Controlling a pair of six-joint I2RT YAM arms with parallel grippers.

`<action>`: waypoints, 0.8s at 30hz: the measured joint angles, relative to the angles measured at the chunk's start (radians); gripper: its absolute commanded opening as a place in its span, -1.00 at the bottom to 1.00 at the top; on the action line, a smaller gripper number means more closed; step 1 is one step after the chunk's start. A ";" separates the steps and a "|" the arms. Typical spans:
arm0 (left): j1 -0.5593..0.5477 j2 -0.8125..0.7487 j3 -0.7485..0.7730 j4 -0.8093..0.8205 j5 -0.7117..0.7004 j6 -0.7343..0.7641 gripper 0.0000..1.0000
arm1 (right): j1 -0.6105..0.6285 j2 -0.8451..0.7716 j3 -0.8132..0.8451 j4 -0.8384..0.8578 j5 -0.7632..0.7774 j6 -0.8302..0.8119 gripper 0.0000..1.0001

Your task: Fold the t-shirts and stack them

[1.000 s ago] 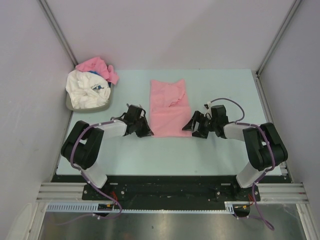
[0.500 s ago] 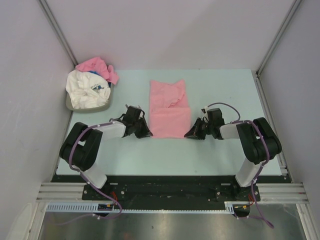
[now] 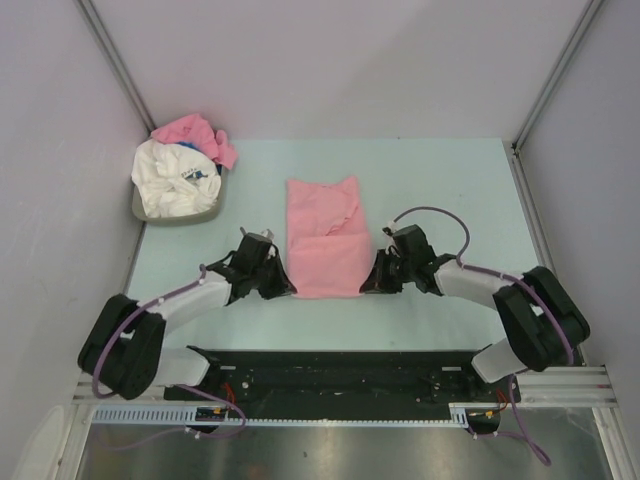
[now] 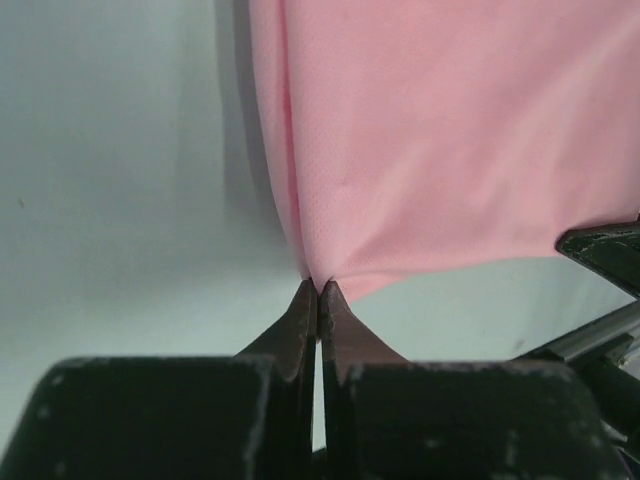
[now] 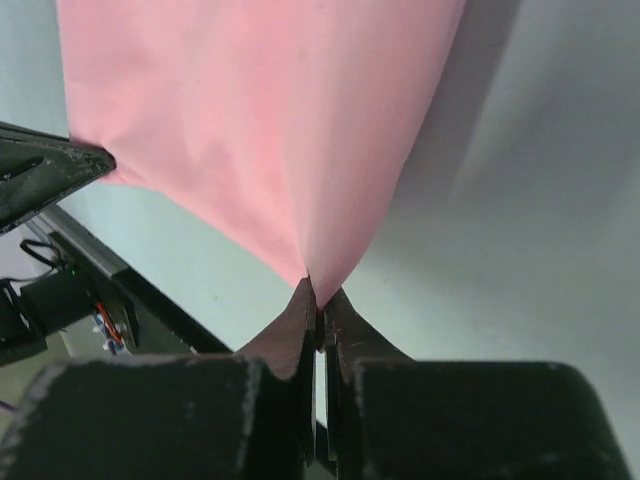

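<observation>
Pulled nearer since a second ago: pink t-shirt (image 3: 325,245), near corners clamped by left gripper (image 4: 318,287) and right gripper (image 5: 318,292).

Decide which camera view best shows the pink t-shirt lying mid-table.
Top external: it shows the whole pink t-shirt, with the left hand and right hand at its near corners. Each wrist view shows only part of the shirt.

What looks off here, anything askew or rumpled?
Mostly the pink t-shirt on the table: a rumpled flap sits askew on its far right half, and its far edge is uneven. The left gripper and right gripper pinch its near corners. Nothing spilled or damaged.
</observation>
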 measured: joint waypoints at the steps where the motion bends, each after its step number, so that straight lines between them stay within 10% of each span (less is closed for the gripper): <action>1: -0.013 -0.039 -0.009 -0.015 -0.005 -0.001 -0.99 | 0.023 -0.029 0.000 -0.019 0.020 0.000 -1.00; 9: -0.042 -0.203 0.013 -0.140 -0.032 -0.008 -0.99 | 0.081 -0.212 0.008 -0.102 0.108 0.006 -1.00; 24: 0.002 -0.046 0.377 -0.227 -0.070 0.011 -0.99 | -0.072 -0.048 0.267 -0.122 0.101 0.002 -1.00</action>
